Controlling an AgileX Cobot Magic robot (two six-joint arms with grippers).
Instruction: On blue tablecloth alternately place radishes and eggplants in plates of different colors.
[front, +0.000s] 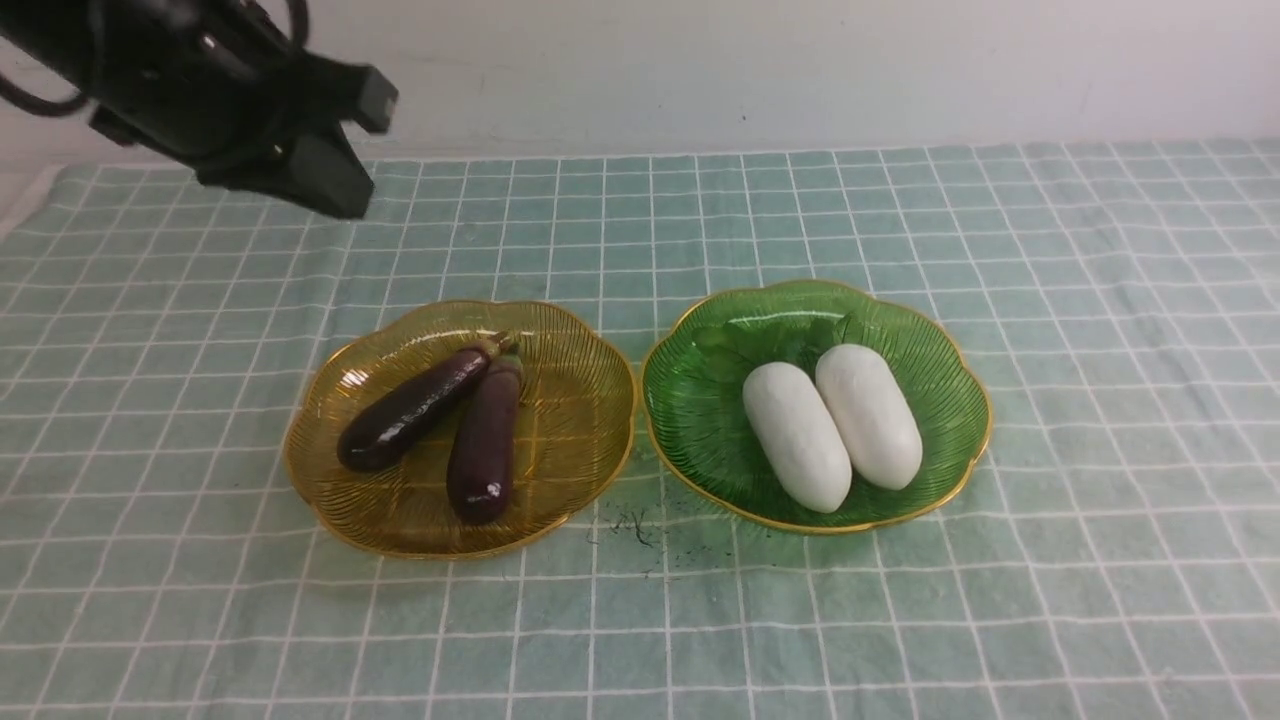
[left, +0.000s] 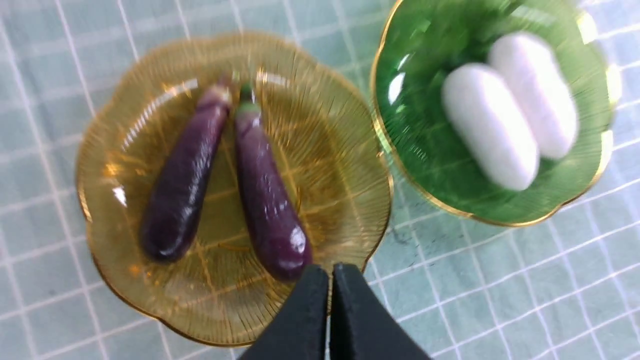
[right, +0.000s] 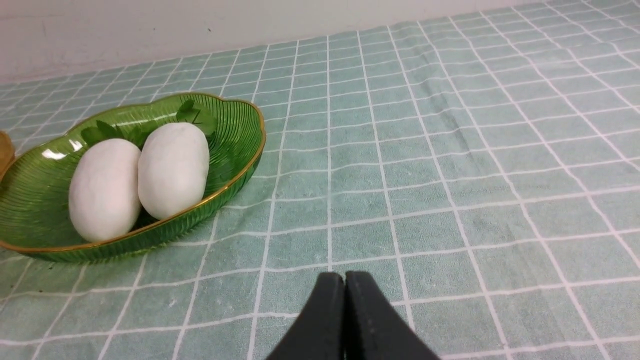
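Two dark purple eggplants (front: 415, 408) (front: 486, 442) lie side by side in the amber-yellow plate (front: 570, 345) on the blue tablecloth (front: 1100, 300). Two white radishes (front: 796, 436) (front: 868, 415) lie side by side in the green plate (front: 690, 400) to its right. My left gripper (front: 340, 175) hangs high above the cloth at the back left, shut and empty; its wrist view shows the shut fingertips (left: 330, 272) over the amber plate's (left: 340, 150) edge, with the eggplants (left: 185, 180) (left: 265, 190). My right gripper (right: 345, 280) is shut and empty, low over bare cloth to the right of the green plate (right: 235, 135) with the radishes (right: 105, 187) (right: 172, 167).
A pale wall (front: 800, 60) runs along the far edge of the cloth. Small dark specks (front: 635, 525) lie on the cloth between the two plates at the front. The right arm does not show in the front view.
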